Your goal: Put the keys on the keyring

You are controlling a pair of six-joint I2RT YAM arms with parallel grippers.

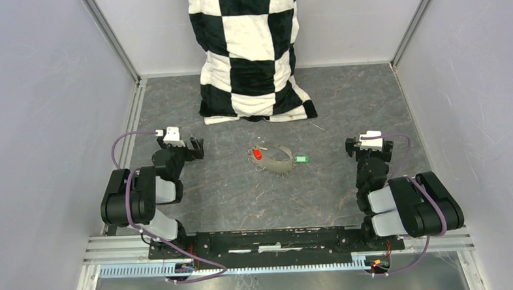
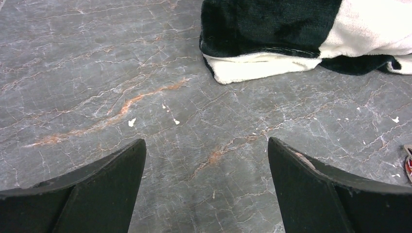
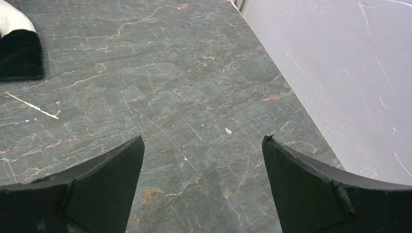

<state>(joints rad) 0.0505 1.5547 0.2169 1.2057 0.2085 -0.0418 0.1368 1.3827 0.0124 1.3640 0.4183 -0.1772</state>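
Observation:
The keyring (image 1: 272, 159), a broad grey-tan crescent band with small rings along its edge, lies flat on the grey marble floor mid-table. The red-headed key (image 1: 257, 154) lies at the band's left part. The green-headed key (image 1: 300, 159) lies just beyond its right end. My left gripper (image 1: 179, 147) hovers open to the left of the ring, well apart from it. My right gripper (image 1: 369, 145) is open to the right of the green key. Both wrist views show wide jaws over bare floor: left gripper (image 2: 206, 143), right gripper (image 3: 202, 138). A red sliver (image 2: 408, 164) shows at the left wrist view's right edge.
A black-and-white checkered cloth (image 1: 253, 53) lies heaped at the back centre, its hem in the left wrist view (image 2: 262, 65) and a corner in the right wrist view (image 3: 19, 53). A thin pale scratch (image 1: 316, 125) lies near it. Grey walls (image 3: 340, 73) enclose the table.

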